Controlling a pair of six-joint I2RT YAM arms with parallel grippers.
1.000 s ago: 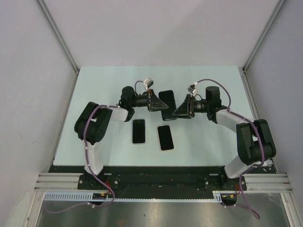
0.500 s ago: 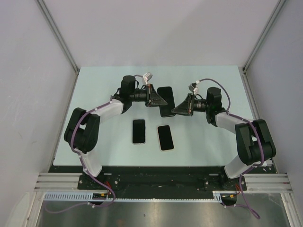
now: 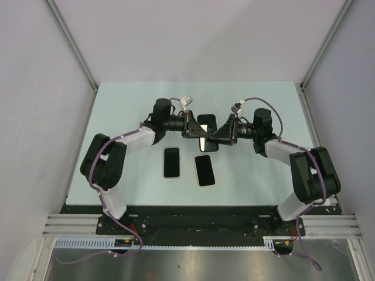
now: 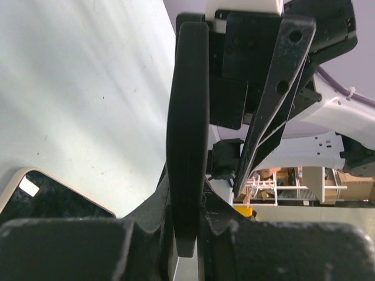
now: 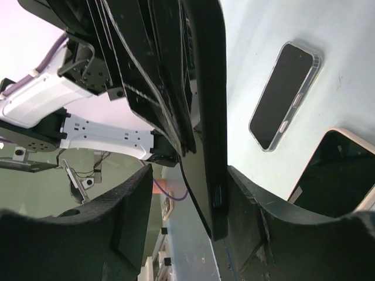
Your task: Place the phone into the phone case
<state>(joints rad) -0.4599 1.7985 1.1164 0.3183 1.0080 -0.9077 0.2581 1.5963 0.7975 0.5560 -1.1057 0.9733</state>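
A black phone (image 3: pixel 206 126) is held up off the table between both grippers at the middle. My left gripper (image 3: pixel 195 126) is shut on its left end. In the left wrist view the phone (image 4: pixel 187 111) runs edge-on from between the fingers (image 4: pixel 190 219). My right gripper (image 3: pixel 219 135) stands open round the other end. There the phone's straight edge (image 5: pixel 212 117) lies against one finger (image 5: pixel 249 216), with a wide gap to the other. A thin black lip (image 5: pixel 193 181), apparently the phone case, bows away from the phone.
Two more phones lie flat nearer the arm bases: one in a clear case (image 3: pixel 171 162) (image 5: pixel 285 93) and one with a pale rim (image 3: pixel 204 170) (image 5: pixel 337 170) (image 4: pixel 47 196). Grey walls enclose the table's left, right and far sides.
Both grippers have stayed close together around the black phone. The right gripper closed briefly, then opened again. The left arm's elbow has swung out to the left.
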